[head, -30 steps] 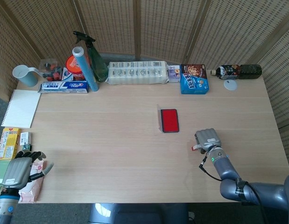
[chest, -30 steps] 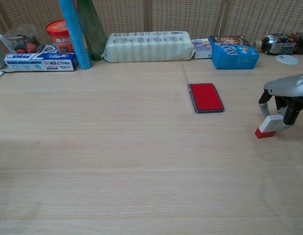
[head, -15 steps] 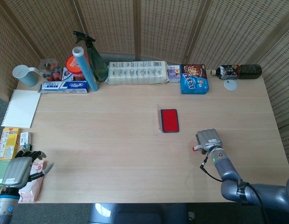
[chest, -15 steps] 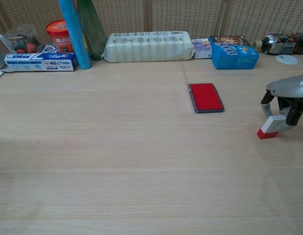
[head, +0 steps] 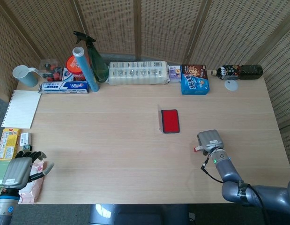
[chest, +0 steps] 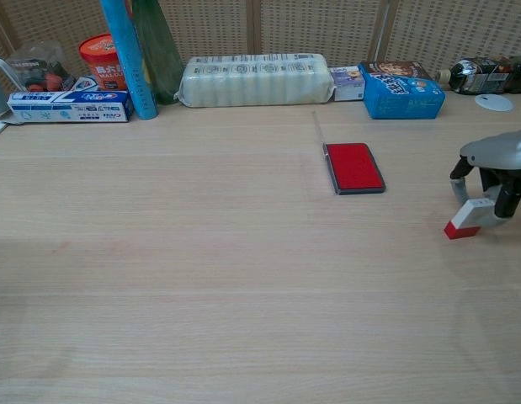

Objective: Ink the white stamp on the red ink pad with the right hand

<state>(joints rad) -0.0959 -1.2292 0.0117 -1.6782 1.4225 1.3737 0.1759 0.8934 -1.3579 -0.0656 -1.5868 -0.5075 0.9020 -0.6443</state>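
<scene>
The red ink pad (head: 170, 121) (chest: 354, 167) lies open on the table a little right of centre. To its front right, my right hand (head: 209, 140) (chest: 498, 164) arches palm down over the white stamp (chest: 466, 215), which has a red base. Its fingers reach down on both sides of the stamp and grip it, tilted, just at the table top. In the head view only a red and white corner of the stamp (head: 198, 149) peeks from under the hand. My left hand (head: 20, 170) hangs off the table's front left corner, holding nothing, fingers loosely curled.
Along the back edge stand a blue tube (head: 85, 69), a green spray bottle (head: 94, 58), a long white package (head: 137, 73), a blue snack box (head: 195, 79) and a lying dark bottle (head: 238, 71). A notepad (head: 21, 108) lies at the left edge.
My right hand with the stamp has drifted slightly to the right and toward the front edge. The left hand has not moved.
</scene>
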